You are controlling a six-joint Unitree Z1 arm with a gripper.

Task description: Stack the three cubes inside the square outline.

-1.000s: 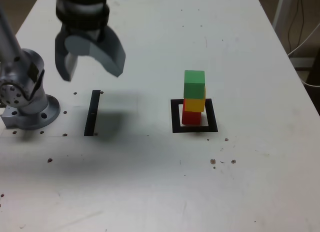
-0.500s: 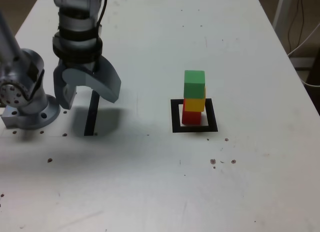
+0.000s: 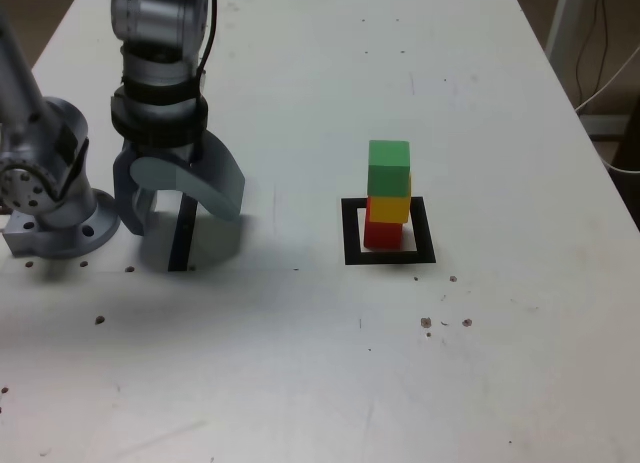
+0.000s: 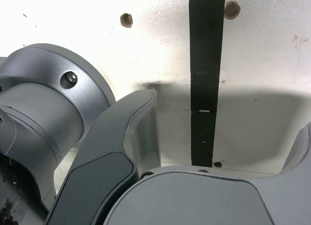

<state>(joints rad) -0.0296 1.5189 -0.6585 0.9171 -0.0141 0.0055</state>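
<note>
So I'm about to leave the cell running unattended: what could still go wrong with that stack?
1. The green cube sits slightly off-centre on the yellow cube, so a table knock could topple it.
2. The red cube stands toward one side of the square outline, not centred.
3. The open gripper hangs low over the black strip near the arm's base; a low sweep toward the stack could hit it.

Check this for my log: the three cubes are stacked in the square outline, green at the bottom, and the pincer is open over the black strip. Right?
One error: the exterior view shows the red cube at the bottom and the green cube on top.
</note>
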